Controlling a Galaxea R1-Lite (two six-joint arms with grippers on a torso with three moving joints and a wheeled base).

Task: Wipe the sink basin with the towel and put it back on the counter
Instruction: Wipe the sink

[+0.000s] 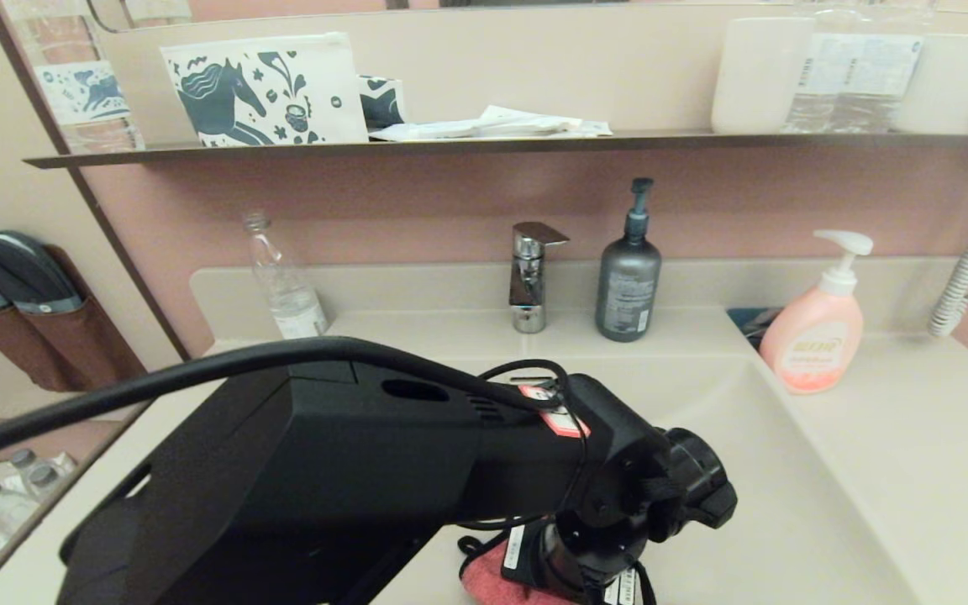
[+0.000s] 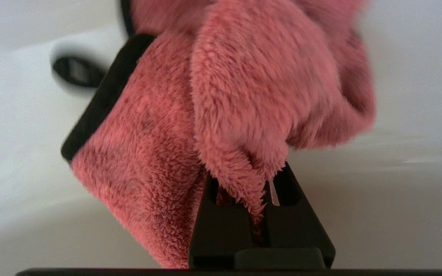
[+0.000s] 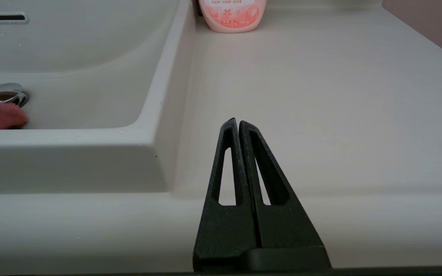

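Reaching down into sink basin (image 1: 786, 504), left pincer (image 2: 261, 191) clamping towel (image 2: 225, 96)

Soft warm even light; towel (image 2: 244, 96) blurred (left wrist view); head view edges bowed.

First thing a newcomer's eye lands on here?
The left gripper, shut on the fuzzy coral-pink terry towel, down in the beige-cream sink basin. Next, the pink pump soap bottle on the smooth beige counter at the basin's right, where the right gripper is parked.
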